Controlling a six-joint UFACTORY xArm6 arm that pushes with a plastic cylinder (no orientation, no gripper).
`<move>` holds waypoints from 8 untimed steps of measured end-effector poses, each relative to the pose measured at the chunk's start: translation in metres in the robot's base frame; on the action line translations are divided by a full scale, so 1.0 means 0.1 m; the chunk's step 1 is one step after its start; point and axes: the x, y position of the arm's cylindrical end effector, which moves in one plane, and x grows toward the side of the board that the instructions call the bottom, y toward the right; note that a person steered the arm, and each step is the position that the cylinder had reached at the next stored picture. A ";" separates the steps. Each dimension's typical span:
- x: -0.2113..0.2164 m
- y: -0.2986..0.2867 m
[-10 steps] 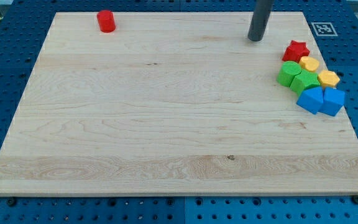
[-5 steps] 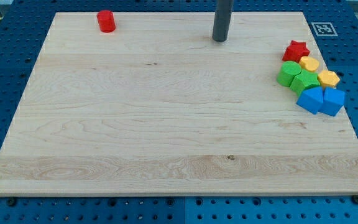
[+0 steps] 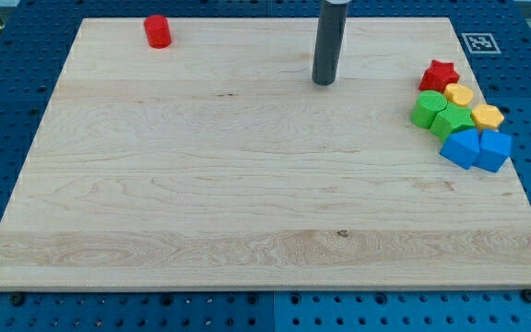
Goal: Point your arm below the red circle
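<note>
The red circle (image 3: 158, 30) stands near the top left corner of the wooden board (image 3: 247, 184). My tip (image 3: 324, 81) rests on the board in the upper middle, far to the right of the red circle and somewhat lower in the view. No block touches it.
A cluster of blocks sits at the right edge: a red star (image 3: 440, 75), two yellow blocks (image 3: 459, 94) (image 3: 488, 116), two green blocks (image 3: 426, 108) (image 3: 452, 121) and two blue blocks (image 3: 460, 148) (image 3: 493, 150). A marker tag (image 3: 477, 41) is at the top right corner.
My tip has moved left across the top of the board, then down a little toward the view's bottom. No block has moved.
</note>
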 end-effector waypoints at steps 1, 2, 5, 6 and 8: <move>0.07 -0.11; 0.17 -0.33; 0.11 -1.64; -0.07 -2.03; -0.08 -2.15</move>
